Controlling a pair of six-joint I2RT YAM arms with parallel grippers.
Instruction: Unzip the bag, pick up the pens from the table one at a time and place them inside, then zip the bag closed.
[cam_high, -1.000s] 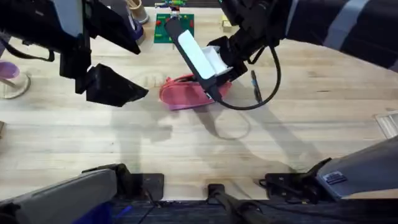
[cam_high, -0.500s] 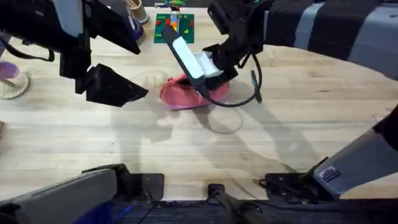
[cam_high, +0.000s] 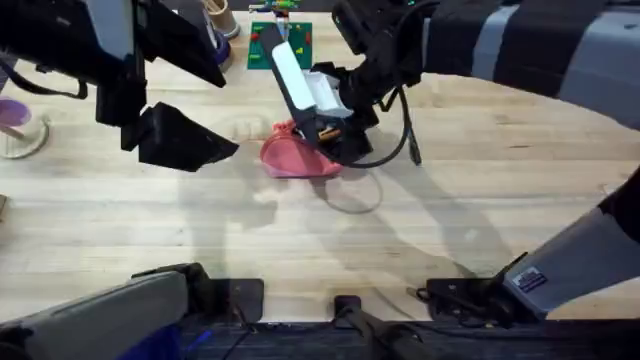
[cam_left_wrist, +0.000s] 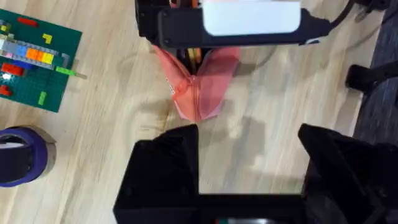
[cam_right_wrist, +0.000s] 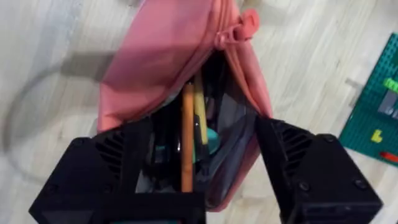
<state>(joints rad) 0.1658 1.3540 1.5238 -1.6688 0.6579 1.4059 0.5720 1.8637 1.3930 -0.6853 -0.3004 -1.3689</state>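
Observation:
The pink-red bag (cam_high: 292, 158) lies mid-table, bunched up, its mouth unzipped. My right gripper (cam_high: 328, 140) is pushed down into that mouth. In the right wrist view the gripper (cam_right_wrist: 199, 134) stands open, one finger on each side of the opening. An orange pen (cam_right_wrist: 186, 137) and a yellowish one lie inside the bag (cam_right_wrist: 161, 56), with the zipper pull (cam_right_wrist: 244, 25) at its closed end. A thin black pen (cam_high: 412, 148) seems to lie on the table right of the bag, beside the cable. My left gripper (cam_high: 205, 150) hangs open left of the bag (cam_left_wrist: 199, 87), empty (cam_left_wrist: 249, 155).
A green brick baseplate (cam_high: 280, 40) sits at the back behind the bag, and a purple cup (cam_left_wrist: 22, 155) stands near it. A pale purple dish (cam_high: 15, 120) is at the far left. The right arm's black cable (cam_high: 370, 165) loops over the table (cam_high: 480, 210) by the bag.
My right gripper has shifted left and tilted steeper into the bag. The bag has stayed in place. The left arm has not moved.

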